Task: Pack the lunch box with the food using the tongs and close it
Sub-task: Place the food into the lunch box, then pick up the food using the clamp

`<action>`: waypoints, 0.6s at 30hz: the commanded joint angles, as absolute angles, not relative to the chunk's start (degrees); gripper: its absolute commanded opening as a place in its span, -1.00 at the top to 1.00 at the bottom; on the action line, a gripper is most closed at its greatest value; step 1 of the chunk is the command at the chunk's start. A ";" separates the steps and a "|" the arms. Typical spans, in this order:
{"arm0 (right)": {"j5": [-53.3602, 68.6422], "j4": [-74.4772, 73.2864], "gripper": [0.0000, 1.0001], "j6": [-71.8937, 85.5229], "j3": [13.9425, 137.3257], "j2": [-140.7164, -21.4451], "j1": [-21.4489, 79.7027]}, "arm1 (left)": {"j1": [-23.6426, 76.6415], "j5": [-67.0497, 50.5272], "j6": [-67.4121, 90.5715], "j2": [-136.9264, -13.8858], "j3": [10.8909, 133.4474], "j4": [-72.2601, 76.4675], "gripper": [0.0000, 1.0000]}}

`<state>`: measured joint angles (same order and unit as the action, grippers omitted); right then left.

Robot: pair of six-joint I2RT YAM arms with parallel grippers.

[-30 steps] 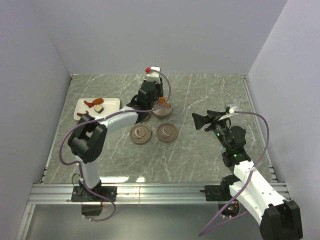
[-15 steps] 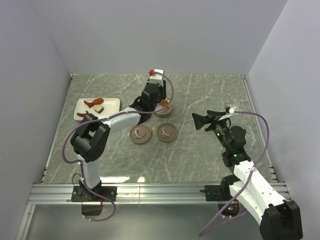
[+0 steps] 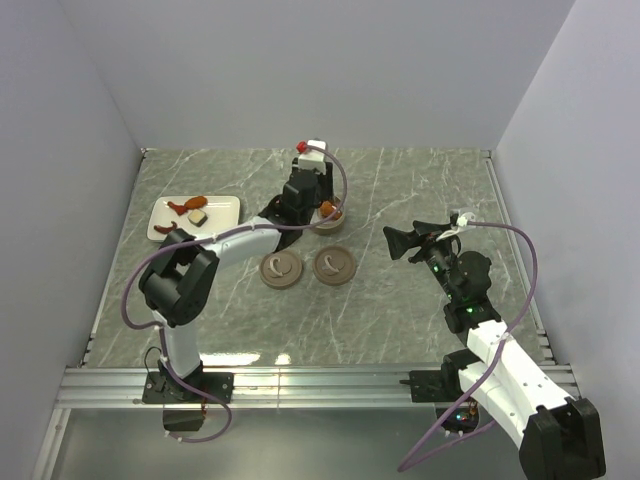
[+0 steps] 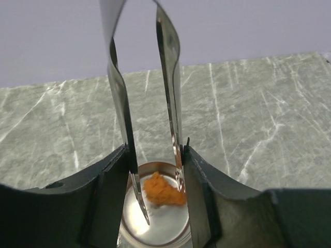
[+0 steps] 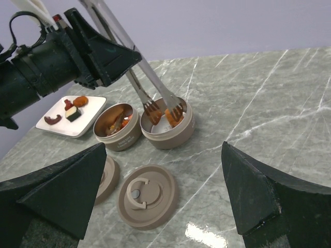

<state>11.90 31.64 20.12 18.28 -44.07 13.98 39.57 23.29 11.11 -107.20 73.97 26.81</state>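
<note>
Orange first: an orange food piece (image 4: pixel 163 190) lies on the bottom of the right-hand lunch-box tin (image 5: pixel 168 135), just beside the right tip of the tongs (image 4: pixel 170 93). Both tong tips are down inside that tin and stand apart, so the piece is not pinched. My left claw (image 4: pixel 154 160) is grasping the tongs, one finger against the outside of each steel arm. Just beside that tin, on its left, sits the second tin (image 5: pixel 120 139), with red-brown and orange pieces (image 5: pixel 116 121) in it. Both tins are uncovered. Their two tan lids (image 5: pixel 146 195) lie flat on the grey-green marble worktop (image 3: pixel 400 190), on the side toward the arm bases. Further left, the white rectangular plate (image 5: pixel 89 118) carries a few more pieces (image 5: pixel 72 110): red-brown, orange and one white with a dark top. My right claw (image 3: pixel 400 242) hangs above the worktop well to the right of the tins, released, jaws wide, nothing in it.
</note>
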 commanded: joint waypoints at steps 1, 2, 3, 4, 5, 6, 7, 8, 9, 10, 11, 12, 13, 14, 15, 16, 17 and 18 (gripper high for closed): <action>12.30 33.22 -0.98 20.48 17.84 -44.12 13.71 | 39.82 26.98 9.67 -101.18 72.16 31.11 -0.01; 12.30 33.31 -0.98 20.48 17.84 -44.30 13.62 | 39.90 27.50 8.88 -100.29 70.85 32.33 -0.01; 12.30 33.31 -0.98 20.48 17.75 -44.30 13.62 | 39.90 29.16 8.44 -99.50 70.14 32.95 -0.01; 12.30 33.31 -0.98 20.48 17.84 -44.47 13.71 | 39.90 29.96 7.83 -97.67 69.44 33.39 -0.01; 12.30 33.40 -0.98 20.48 17.84 -44.47 13.62 | 39.90 31.01 6.60 -96.78 68.30 33.92 -0.01; 12.39 33.40 -0.98 20.57 17.84 -44.47 13.62 | 39.82 32.77 5.98 -95.81 67.77 34.62 -0.02; 12.39 33.49 -0.98 20.57 17.75 -44.47 13.71 | 39.21 33.39 5.37 -93.97 67.07 35.06 -0.02; 12.39 33.57 -0.98 20.48 17.75 -44.39 13.71 | 38.59 33.40 4.84 -93.09 66.02 35.24 -0.02; 12.39 33.66 -0.98 20.57 17.67 -44.38 13.62 | 37.80 33.22 5.01 -92.21 65.74 34.72 -0.02; 12.39 33.66 -0.98 20.48 17.67 -44.38 13.71 | 36.75 32.09 5.44 -90.81 65.39 34.19 -0.03; 12.39 33.84 -0.98 20.57 17.58 -44.56 13.71 | 34.22 31.73 6.58 -90.27 65.22 33.41 -0.03; 12.39 33.84 -0.98 20.65 17.58 -44.47 13.62 | 32.80 31.47 7.11 -89.74 65.30 31.75 -0.03; 12.57 33.92 -0.98 20.48 17.58 -44.56 13.62 | 31.30 31.29 7.55 -88.95 65.22 31.38 -0.04; 12.57 34.01 -0.98 20.57 17.67 -44.65 13.62 | 28.33 30.85 8.34 -88.68 64.78 31.12 -0.04; 12.57 34.01 -0.98 20.57 17.58 -44.65 13.71 | 26.73 30.50 8.78 -88.42 64.60 30.85 -0.07; 12.66 34.10 -0.98 20.48 17.67 -44.82 13.62 | 23.85 30.50 9.57 -88.42 64.51 29.11 -0.07; 12.66 34.19 -0.98 20.48 17.58 -44.74 13.71 | 22.69 31.63 9.75 -88.42 64.42 28.48 -0.07; 12.57 34.28 -0.98 20.48 17.58 -44.91 13.71 | 20.67 32.42 9.67 -88.42 63.64 28.04 -0.08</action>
<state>12.12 31.79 20.12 18.28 -44.58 13.98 25.54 30.30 8.25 -89.71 65.21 29.23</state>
